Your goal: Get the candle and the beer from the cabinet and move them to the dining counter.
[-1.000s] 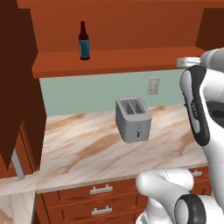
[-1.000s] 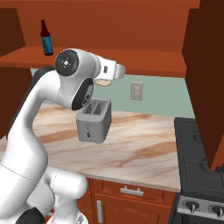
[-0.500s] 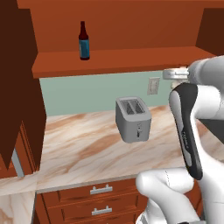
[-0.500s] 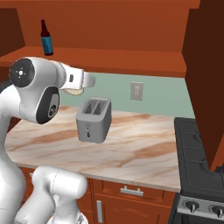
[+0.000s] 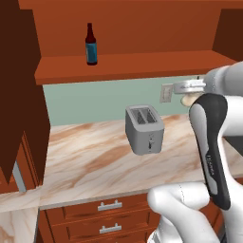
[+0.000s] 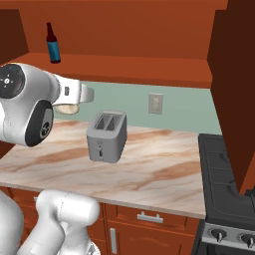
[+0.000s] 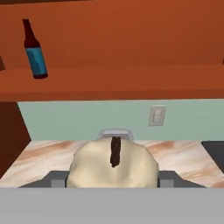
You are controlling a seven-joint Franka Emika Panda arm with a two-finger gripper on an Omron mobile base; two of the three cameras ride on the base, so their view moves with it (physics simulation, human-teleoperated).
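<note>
Reddish cabinet (image 5: 133, 66) woodwork fills the background, its shelf carrying the beer (image 5: 91, 45) upright at the far left. Since a second ago the arm has swung further away from the shelf, taking the candle (image 7: 113, 168) out over the marbled table (image 5: 95, 161) near the toaster (image 5: 144, 129). The claw (image 7: 113, 177) appears clamped on the candle, though its fingertips are mostly hidden. So the candle seems fetched and heading for the dining counter; the beer waits.

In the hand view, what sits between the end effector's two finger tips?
The candle, cream-white with a dark wick, fills the gap between the end effector fingers in the hand view; the toaster peeks out behind it.
</note>
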